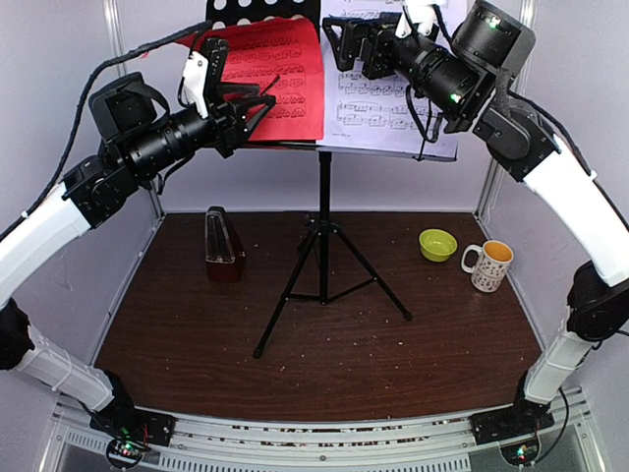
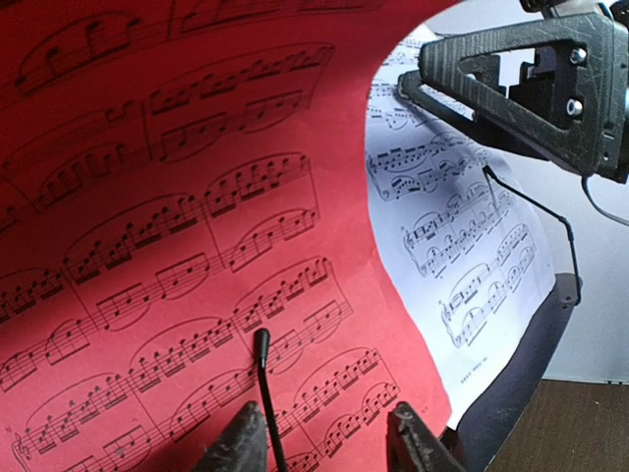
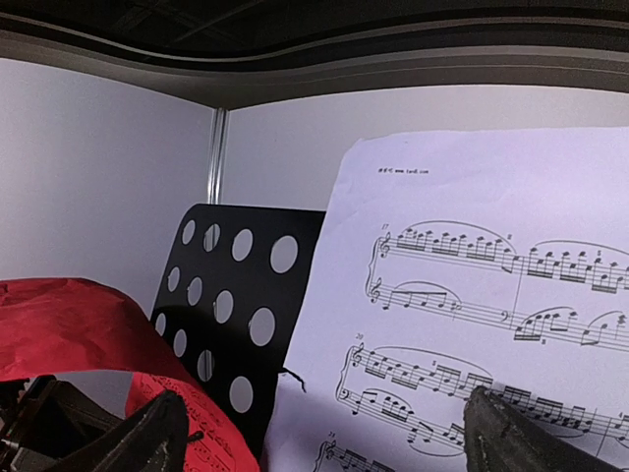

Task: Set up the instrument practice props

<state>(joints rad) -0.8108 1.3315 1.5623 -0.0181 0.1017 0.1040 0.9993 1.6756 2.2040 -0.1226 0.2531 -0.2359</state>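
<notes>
The black tripod music stand (image 1: 322,265) stands mid-table, its perforated desk (image 3: 226,315) at the top. On the desk rest the red music sheet (image 1: 275,74) at left and the white music sheet (image 1: 393,103) at right; the red one's right edge bulges over the white one (image 2: 462,236). My left gripper (image 2: 329,447) is open right in front of the lower red sheet (image 2: 197,246), with a thin black wire holder (image 2: 263,374) beside its left finger. Up by the white sheet's (image 3: 472,246) top, my right gripper (image 3: 324,438) is wide open and holds nothing. The metronome (image 1: 221,236) stands on the table at left.
A small green bowl (image 1: 437,244) and a spotted white mug (image 1: 488,265) sit at the right of the dark wooden table (image 1: 324,374). The tripod legs spread over the table's middle. Pale walls close the back and sides.
</notes>
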